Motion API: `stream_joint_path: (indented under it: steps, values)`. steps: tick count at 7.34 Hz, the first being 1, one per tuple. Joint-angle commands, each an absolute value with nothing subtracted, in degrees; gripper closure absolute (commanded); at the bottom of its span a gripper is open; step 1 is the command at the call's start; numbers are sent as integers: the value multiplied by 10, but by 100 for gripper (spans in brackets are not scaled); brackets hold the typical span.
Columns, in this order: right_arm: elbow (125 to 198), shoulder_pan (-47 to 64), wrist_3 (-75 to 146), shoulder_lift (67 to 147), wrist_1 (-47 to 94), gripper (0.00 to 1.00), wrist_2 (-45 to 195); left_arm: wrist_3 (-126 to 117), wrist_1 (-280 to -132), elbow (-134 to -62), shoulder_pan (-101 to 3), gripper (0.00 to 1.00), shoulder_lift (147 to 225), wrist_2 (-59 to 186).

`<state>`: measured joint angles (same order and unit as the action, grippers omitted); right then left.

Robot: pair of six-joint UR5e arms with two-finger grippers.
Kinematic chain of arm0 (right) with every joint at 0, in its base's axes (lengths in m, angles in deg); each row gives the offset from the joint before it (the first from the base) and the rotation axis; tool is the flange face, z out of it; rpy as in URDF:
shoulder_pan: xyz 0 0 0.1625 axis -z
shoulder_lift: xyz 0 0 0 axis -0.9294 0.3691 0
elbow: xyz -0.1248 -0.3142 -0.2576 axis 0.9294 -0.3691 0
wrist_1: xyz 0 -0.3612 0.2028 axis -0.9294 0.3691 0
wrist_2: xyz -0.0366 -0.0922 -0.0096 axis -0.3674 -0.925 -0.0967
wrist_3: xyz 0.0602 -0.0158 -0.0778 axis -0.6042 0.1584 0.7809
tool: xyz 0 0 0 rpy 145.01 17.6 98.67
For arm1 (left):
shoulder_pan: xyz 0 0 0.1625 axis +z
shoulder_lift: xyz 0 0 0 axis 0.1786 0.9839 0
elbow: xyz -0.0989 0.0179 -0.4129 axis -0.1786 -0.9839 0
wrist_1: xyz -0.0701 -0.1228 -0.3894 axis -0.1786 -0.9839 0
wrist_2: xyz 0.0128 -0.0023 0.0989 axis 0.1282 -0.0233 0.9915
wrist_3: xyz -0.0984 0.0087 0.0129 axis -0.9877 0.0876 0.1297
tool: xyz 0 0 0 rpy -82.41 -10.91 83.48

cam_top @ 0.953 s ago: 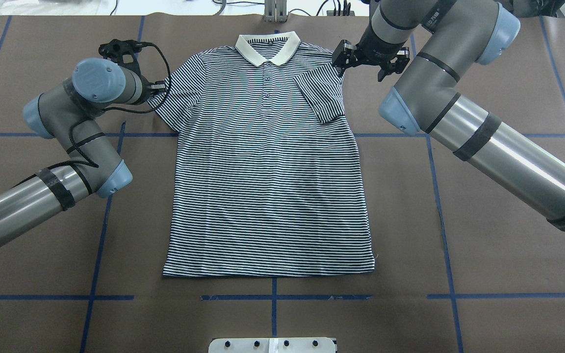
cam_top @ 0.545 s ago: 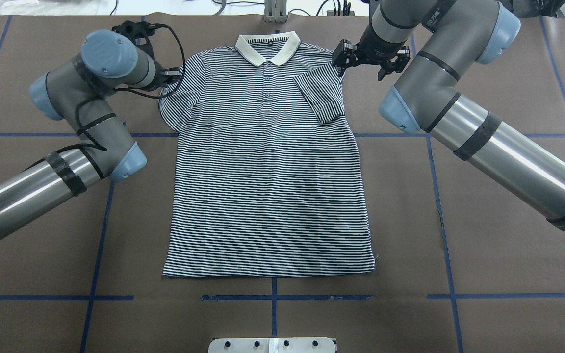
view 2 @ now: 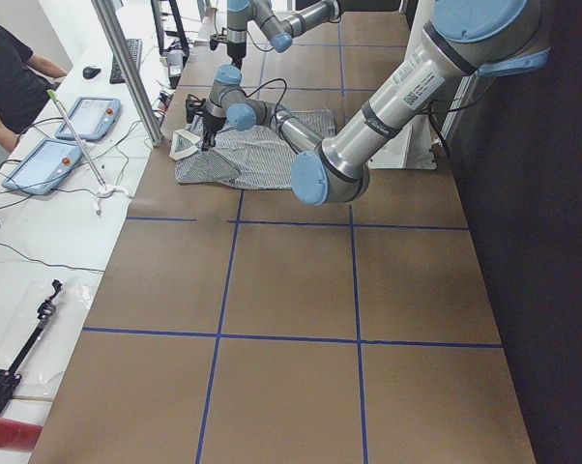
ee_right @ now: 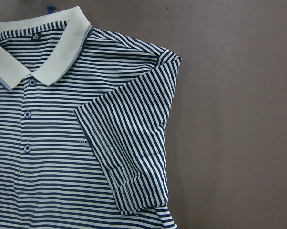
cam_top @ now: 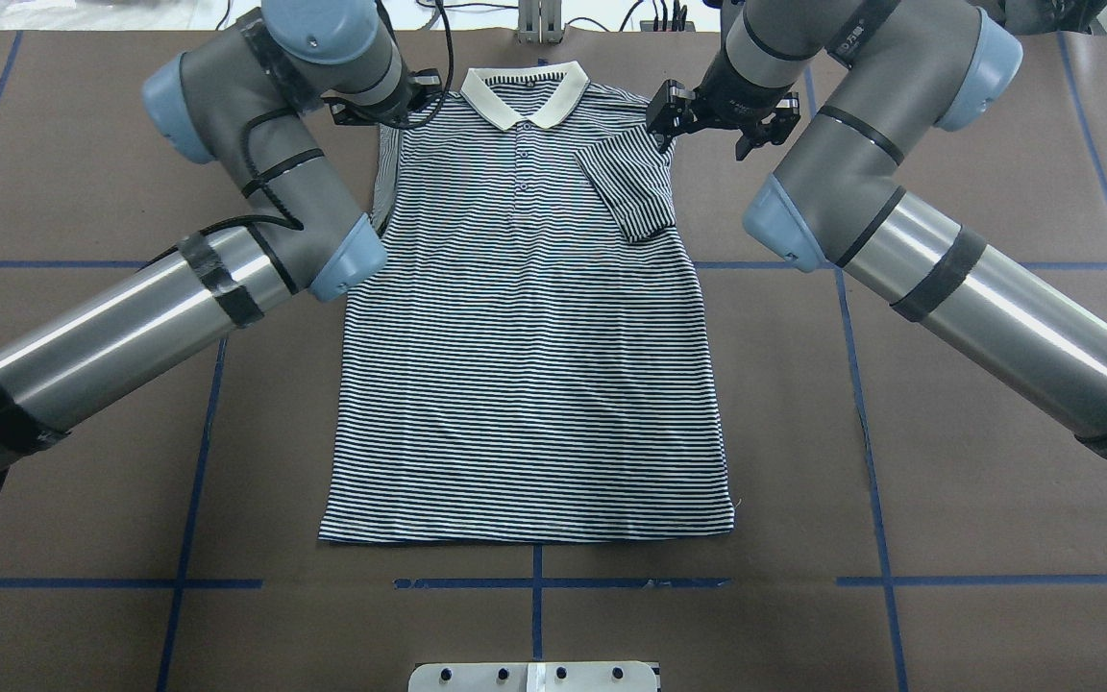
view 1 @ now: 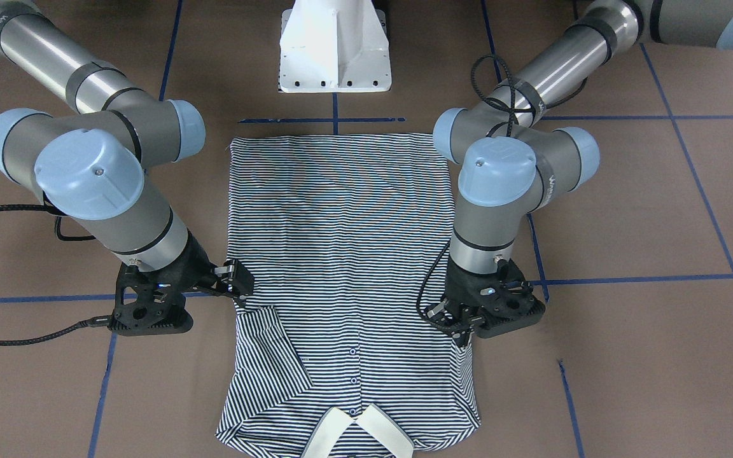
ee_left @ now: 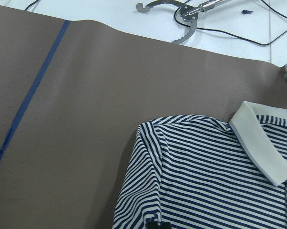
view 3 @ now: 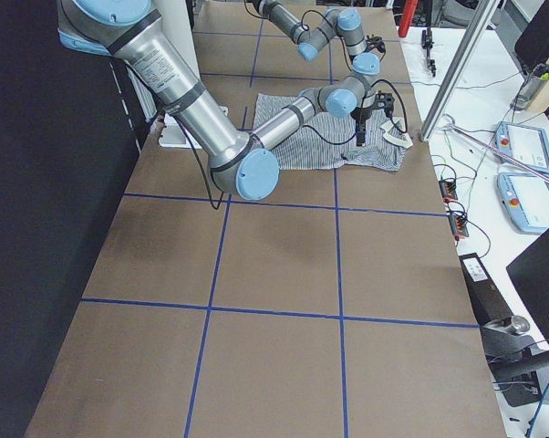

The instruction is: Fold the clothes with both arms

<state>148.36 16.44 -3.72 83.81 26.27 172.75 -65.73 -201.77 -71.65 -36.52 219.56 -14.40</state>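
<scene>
Left gripper (view 1: 460,324), low right of the front-facing frame: jaws closed on the sleeve edge of the polo shirt (view 1: 341,254), with the fabric lifted and drawn in over the shoulder. Its wrist view shows cloth rising to a dark fingertip (ee_left: 153,225) at the bottom edge. Bite looks shallow. Judged risk: the sleeve slips out mid-carry, drops short and folds crooked.

Black cable (view 1: 429,280) hangs just beside the shirt's edge and could brush and ruck the cloth.

Collar (view 1: 335,434), bottom centre, lies flat. A pull too far inward may drag the shoulder seam and collar along.

Right gripper (view 1: 237,283), mid left: jaws look parted and hold nothing, with the tip at the shirt's side edge. Right sleeve (view 1: 271,356) lies folded onto the chest, free. A careless move here could snag it and undo the fold.

Both grippers flank the shoulders, well apart. Moving inward together would narrow that gap.

Farther up the frame the body lies flat on the table (view 1: 627,210), with the hem (view 1: 341,141) square and near the white pedestal (view 1: 335,44). Any drag at the collar end would skew that hem.
</scene>
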Motion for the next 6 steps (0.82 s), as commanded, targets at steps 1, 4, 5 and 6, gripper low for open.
stream_joint_path:
  steps: [1,4,5,6]
  values:
    - [1515,164,-36,865,263,0,1730,-697,-2135,-582,-349,100,2255,-140]
    - [1512,164,-24,871,263,0,1725,-692,-2177,-589,-337,0,2235,-138]
    - [1512,164,-23,874,263,0,1726,-695,-2177,-600,-342,0,2235,-138]
    - [1524,163,-26,877,265,0,1730,-693,-2169,-621,-350,0,2221,-145]
